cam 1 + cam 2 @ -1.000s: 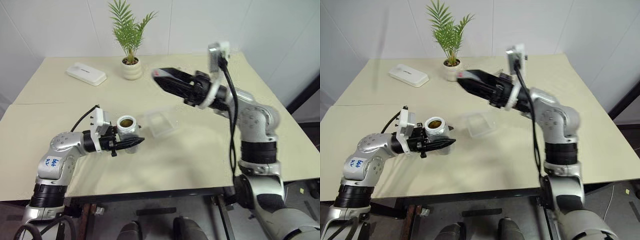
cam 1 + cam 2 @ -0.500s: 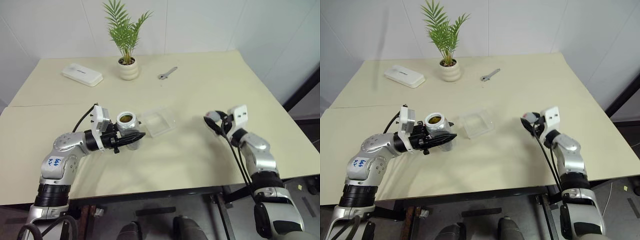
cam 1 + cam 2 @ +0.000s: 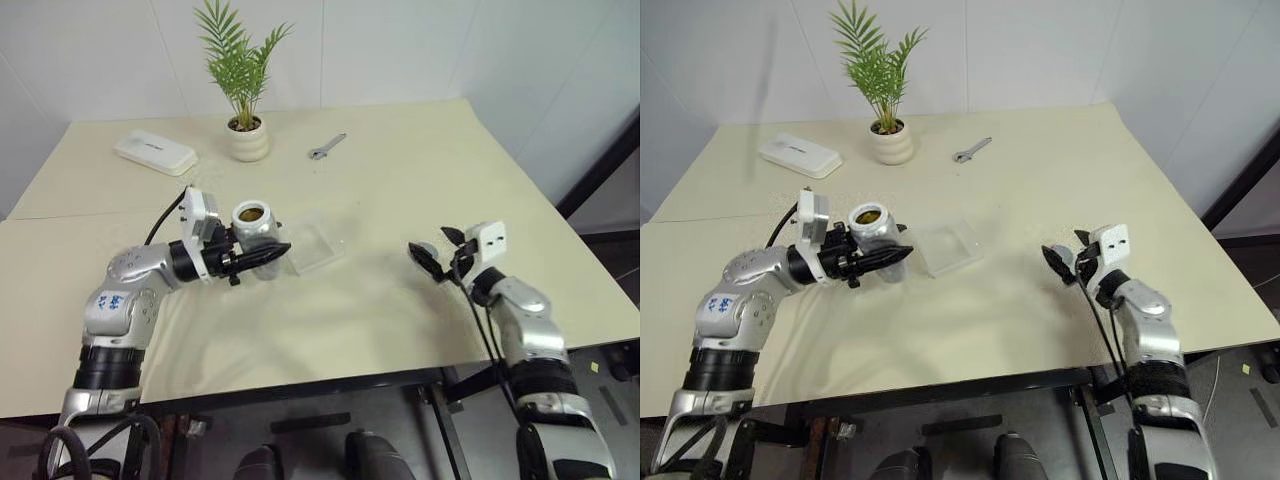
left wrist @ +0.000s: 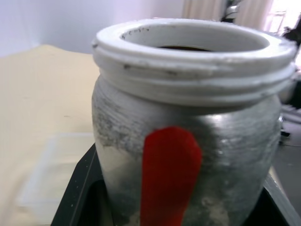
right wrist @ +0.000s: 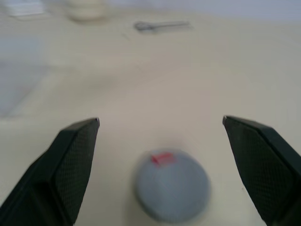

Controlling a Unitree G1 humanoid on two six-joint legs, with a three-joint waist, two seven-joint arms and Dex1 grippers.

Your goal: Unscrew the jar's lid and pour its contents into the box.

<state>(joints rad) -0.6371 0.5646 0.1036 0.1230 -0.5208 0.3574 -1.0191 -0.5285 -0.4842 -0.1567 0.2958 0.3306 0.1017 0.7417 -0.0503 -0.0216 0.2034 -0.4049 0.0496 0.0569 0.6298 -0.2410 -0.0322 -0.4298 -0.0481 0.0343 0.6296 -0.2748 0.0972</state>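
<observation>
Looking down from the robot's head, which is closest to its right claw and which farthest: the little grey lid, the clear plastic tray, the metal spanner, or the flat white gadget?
From the right gripper, in the left eye view:
1. The small round grey lid, on the table right between its open fingers.
2. The shallow clear plastic tray, mid-table, towards the left arm.
3. The small metal spanner, farther back beside the potted plant.
4. The flat white rectangular gadget, far back-left corner.
</observation>
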